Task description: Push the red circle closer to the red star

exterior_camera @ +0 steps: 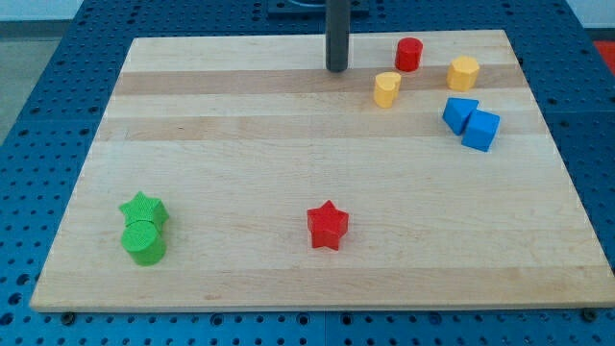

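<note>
The red circle (409, 54) is a short red cylinder near the view's top, right of centre. The red star (328, 226) lies far below it, near the view's bottom centre. My tip (336, 69) is at the lower end of the dark rod, at the view's top centre. It stands to the left of the red circle, with a clear gap between them, and far above the red star.
A yellow block (387, 88) lies just below-left of the red circle, a yellow hexagon (462, 73) to its right. Two blue blocks (471, 122) touch at the right. A green star (143, 210) and green circle (144, 241) touch at the bottom left. The wooden board (240, 154) carries all.
</note>
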